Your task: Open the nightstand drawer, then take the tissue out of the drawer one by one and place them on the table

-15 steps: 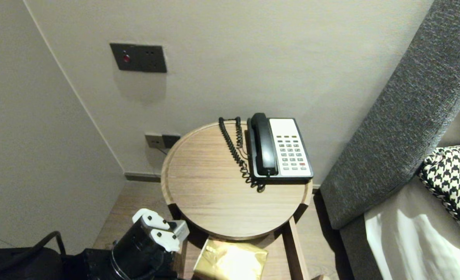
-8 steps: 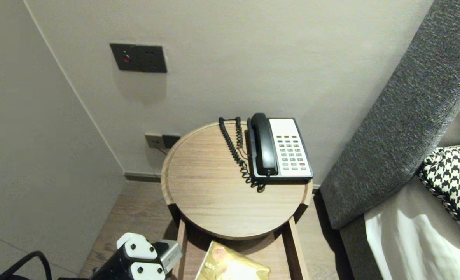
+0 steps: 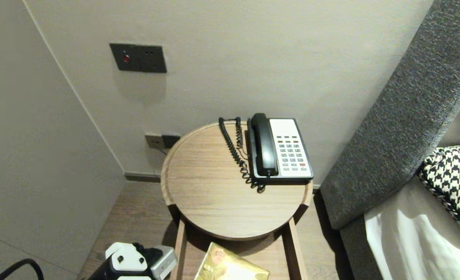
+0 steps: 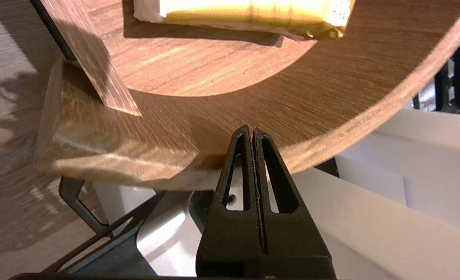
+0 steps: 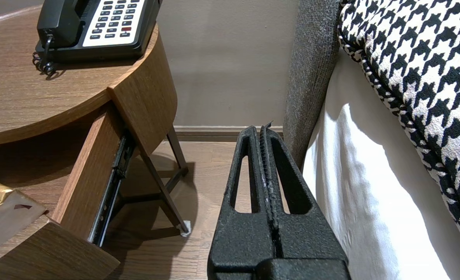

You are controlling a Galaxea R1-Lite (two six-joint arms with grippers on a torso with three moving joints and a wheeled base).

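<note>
The left end effector sits low at the robot's left, in front of the open drawer that stands pulled out from under the round tabletop. Its two black fingers are pressed flat together with nothing between them, and their tips point at the curved wooden front of the drawer. The tips are right by that front, but whether they touch it cannot be told. Inside the drawer lies a gold packet, flat on the drawer's floor and close to the front. The drawer's straight side walls run back under the tabletop, and a metal slide shows along one of them in the right wrist view. On the tabletop, toward the wall and the bed side, stands a telephone with a pale keypad. Its black handset rests in the cradle, and the coiled cord trails along beside it on the wood. The right end effector hangs idle at the robot's right, in the gap between the table and the bed, well apart from the drawer. Its fingers are likewise closed tight on nothing. Beside it are the grey headboard, a white sheet and a black-and-white checked pillow. On the wall behind the table are a dark switch plate and, lower down, a socket.
</note>
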